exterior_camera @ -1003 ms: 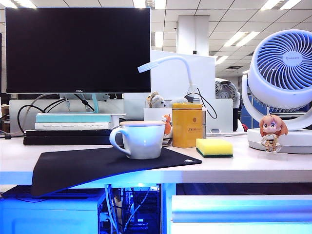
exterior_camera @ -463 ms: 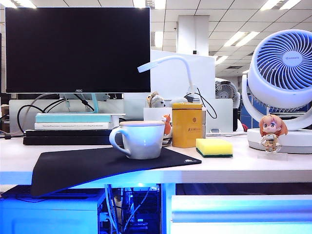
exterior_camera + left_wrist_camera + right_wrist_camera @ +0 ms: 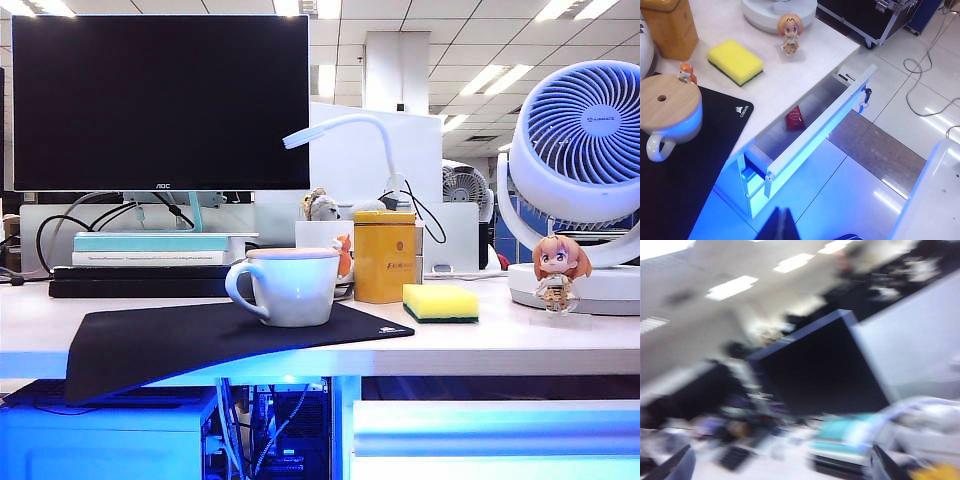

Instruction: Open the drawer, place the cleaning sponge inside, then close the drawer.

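Observation:
The cleaning sponge (image 3: 440, 302), yellow with a dark green underside, lies flat on the white desk between the yellow tin and the figurine. In the left wrist view the sponge (image 3: 735, 61) sits near the desk edge, above the drawer (image 3: 825, 125), which stands pulled out with a red packet (image 3: 795, 119) inside. The drawer front (image 3: 495, 435) shows blue-lit at the lower right of the exterior view. My left gripper (image 3: 782, 226) hovers off the desk in front of the drawer, its fingers pressed together and empty. My right gripper (image 3: 782, 470) is open, fingers wide apart, in a motion-blurred view facing the monitor.
A white cup (image 3: 290, 285) with a wooden lid stands on a black mat (image 3: 200, 340). A yellow tin (image 3: 384, 257), a figurine (image 3: 558, 270), a white fan (image 3: 580, 140) and a monitor (image 3: 160, 100) crowd the desk's back and right. Neither arm shows in the exterior view.

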